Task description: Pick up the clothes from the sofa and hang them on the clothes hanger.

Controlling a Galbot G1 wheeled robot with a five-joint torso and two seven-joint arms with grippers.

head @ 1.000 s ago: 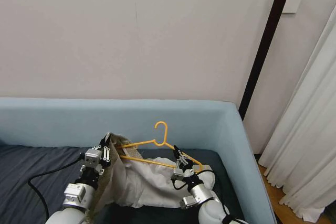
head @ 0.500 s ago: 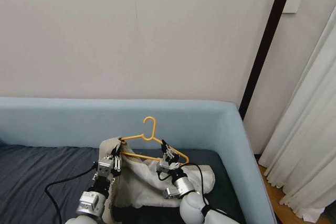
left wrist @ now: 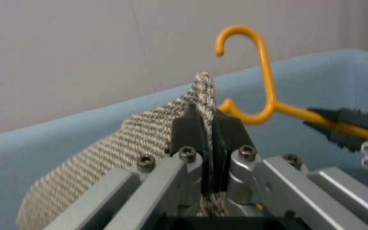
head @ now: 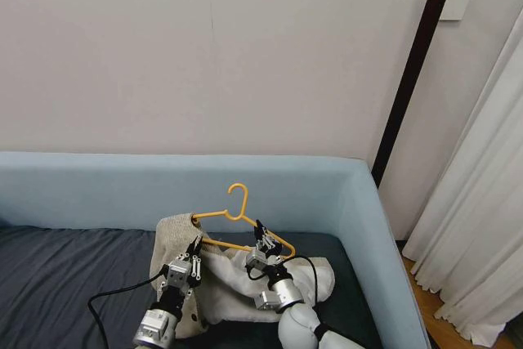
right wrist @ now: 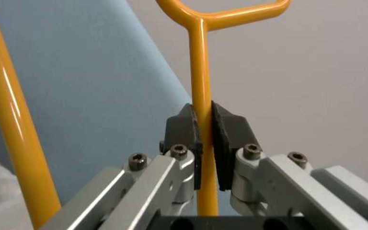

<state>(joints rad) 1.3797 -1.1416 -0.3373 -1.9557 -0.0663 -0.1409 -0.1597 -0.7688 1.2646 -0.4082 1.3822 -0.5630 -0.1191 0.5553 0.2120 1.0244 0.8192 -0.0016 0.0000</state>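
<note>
An orange clothes hanger [head: 237, 212] is held up above the sofa seat, hook upward. My right gripper [head: 261, 240] is shut on its right arm; in the right wrist view the orange hanger bar [right wrist: 201, 120] is pinched between the pads. A beige knitted garment [head: 176, 234] drapes over the hanger's left end and hangs down onto the seat. My left gripper [head: 194, 248] is shut on a fold of the knit [left wrist: 165, 129], just below that end. The hanger hook [left wrist: 254, 67] rises behind it.
The light blue sofa back [head: 106, 190] runs behind, its right armrest [head: 384, 259] close to the right arm. The dark seat cushion [head: 57, 275] lies to the left. A black cable [head: 114, 296] trails from the left arm. A black pole [head: 413, 71] and white curtain [head: 482, 226] stand at the right.
Both arms moved toward each other with the hanger and garment over the second. The left gripper dropped lower along the knit, which now drapes over the hanger's left end.
</note>
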